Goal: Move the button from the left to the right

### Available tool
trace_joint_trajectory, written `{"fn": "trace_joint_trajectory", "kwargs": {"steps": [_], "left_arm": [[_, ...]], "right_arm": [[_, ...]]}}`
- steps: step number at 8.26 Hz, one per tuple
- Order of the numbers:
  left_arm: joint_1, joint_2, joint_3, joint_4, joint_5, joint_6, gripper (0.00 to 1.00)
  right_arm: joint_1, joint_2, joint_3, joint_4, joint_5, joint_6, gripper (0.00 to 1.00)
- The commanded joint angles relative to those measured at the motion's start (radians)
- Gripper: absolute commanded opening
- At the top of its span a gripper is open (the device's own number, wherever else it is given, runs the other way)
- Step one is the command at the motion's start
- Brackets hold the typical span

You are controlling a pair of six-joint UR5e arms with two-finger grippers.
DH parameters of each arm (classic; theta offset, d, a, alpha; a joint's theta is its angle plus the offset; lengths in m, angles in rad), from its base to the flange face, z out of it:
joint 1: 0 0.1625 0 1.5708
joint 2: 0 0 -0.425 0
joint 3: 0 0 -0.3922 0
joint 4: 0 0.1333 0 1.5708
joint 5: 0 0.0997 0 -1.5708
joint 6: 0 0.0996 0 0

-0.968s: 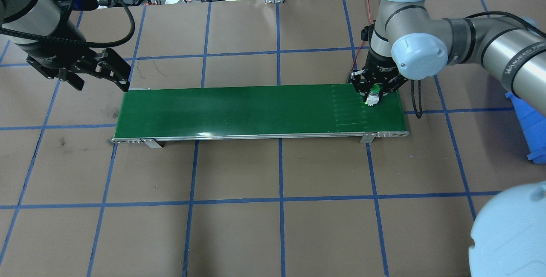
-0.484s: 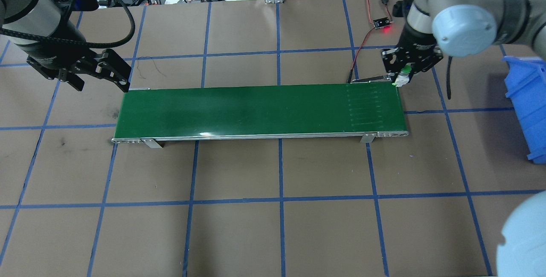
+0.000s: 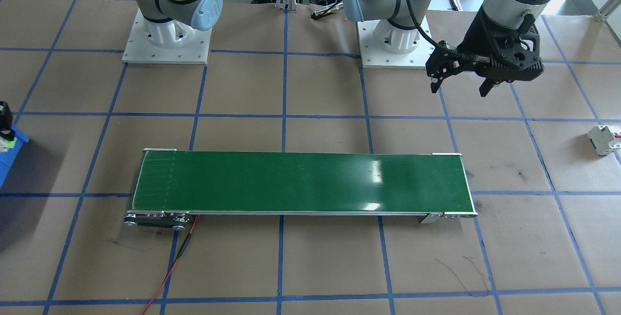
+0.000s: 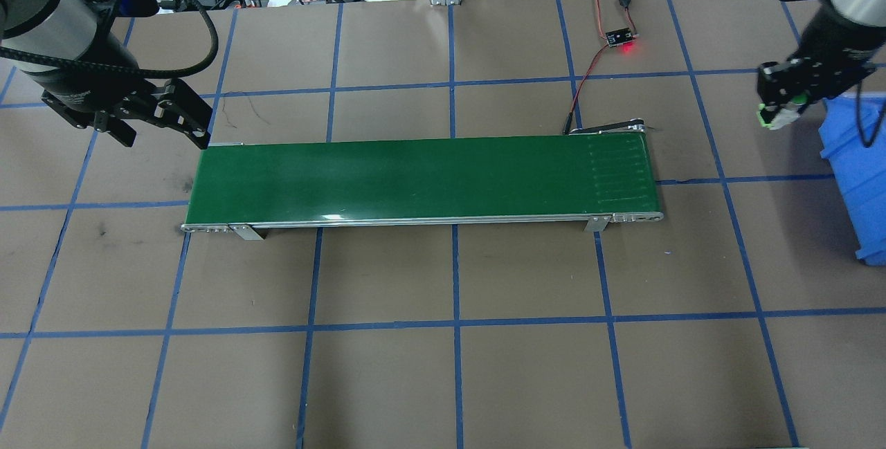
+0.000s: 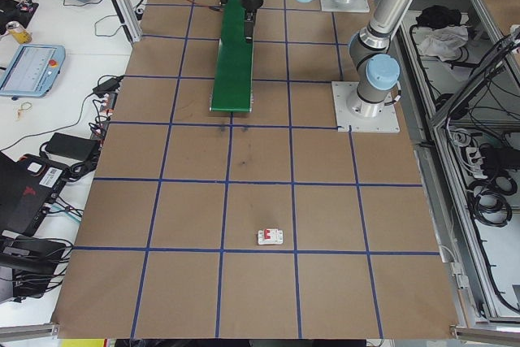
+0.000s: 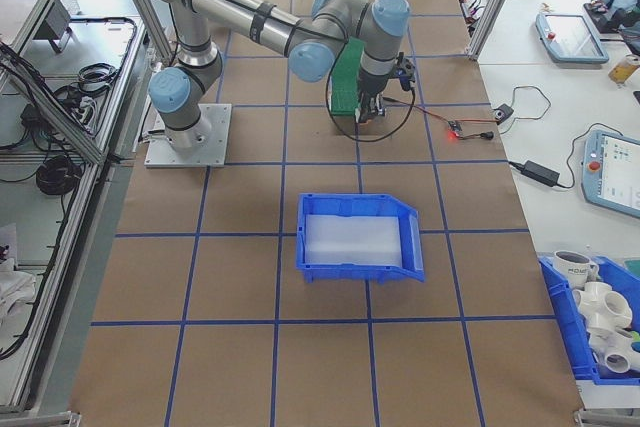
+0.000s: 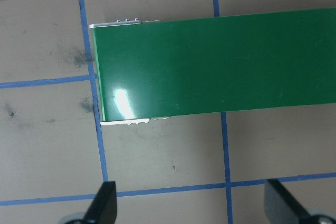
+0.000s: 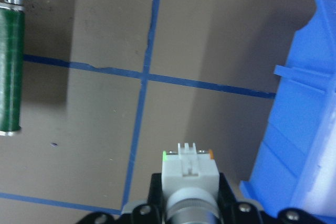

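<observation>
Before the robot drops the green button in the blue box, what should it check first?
1. Button held tight in the right gripper: ok, the fingers clamp both its sides.
2. Button lifted clear of the green belt: ok, it is past the belt's end.
3. Button above the blue box: not ok, it is above the table just short of the box's wall.
4. Box has room inside: ok, the side view shows nothing in it.
5. Left gripper out of the way: ok, it is open at the belt's far end.
</observation>
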Motion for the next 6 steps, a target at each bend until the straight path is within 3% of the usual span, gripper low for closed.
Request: {"fn": "trace_joint_trajectory", "kwargs": {"steps": [1,3,6], "left_arm": [[0.0,0.0,-0.001,0.0,0.0,0.0,1.0],[0.0,0.0,-0.001,0.014,-0.002,0.0,1.0],[0.0,0.001,-0.001,0.016,-0.002,0.002,1.0]], "right_arm": [[-0.179,0.033,0.004,-0.1,-0.035,-0.396,0.0],[-0.28,0.135,0.004,-0.261,-0.007,-0.605,0.0],[-0.338,0.272,0.004,-0.399,-0.003,-0.705,0.0]]}}
